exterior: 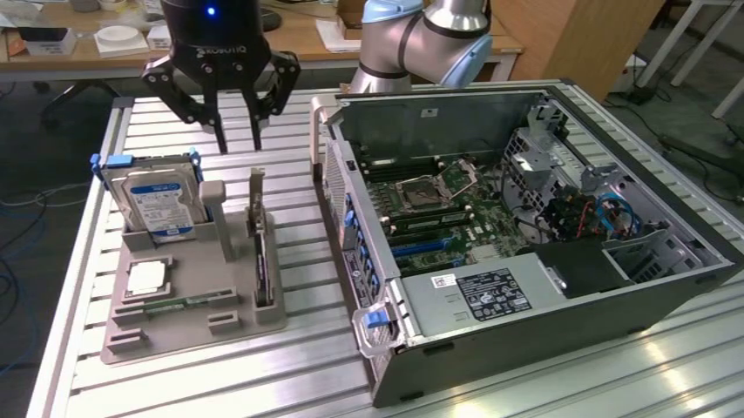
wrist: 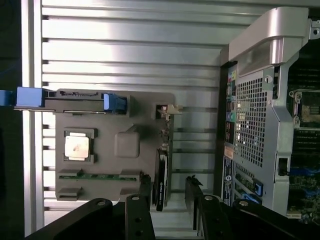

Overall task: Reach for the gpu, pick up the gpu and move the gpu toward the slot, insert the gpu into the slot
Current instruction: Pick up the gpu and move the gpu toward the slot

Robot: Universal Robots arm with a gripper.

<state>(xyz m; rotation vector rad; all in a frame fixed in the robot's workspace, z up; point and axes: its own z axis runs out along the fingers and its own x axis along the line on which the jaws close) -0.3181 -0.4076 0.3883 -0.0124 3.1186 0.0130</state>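
The gpu [exterior: 261, 261] is a thin dark card standing on edge in a slot of the grey holder [exterior: 174, 326], with its silver bracket at the far end. My gripper [exterior: 240, 144] hangs open above the holder, well above the card and touching nothing. In the wrist view the gpu [wrist: 162, 172] shows edge-on, lined up between my two black fingers [wrist: 145, 197], and the gripper [wrist: 169, 200] holds nothing. The blue slot [exterior: 424, 248] lies on the green motherboard inside the open computer case [exterior: 558, 305].
A hard drive [exterior: 157, 200] with blue rails stands upright in the holder to the exterior view's left of the card. A processor chip [wrist: 77, 146] and a green memory stick [wrist: 100, 176] lie in the holder [wrist: 125, 145]. The case's rear wall [wrist: 252, 115] stands close beside the card.
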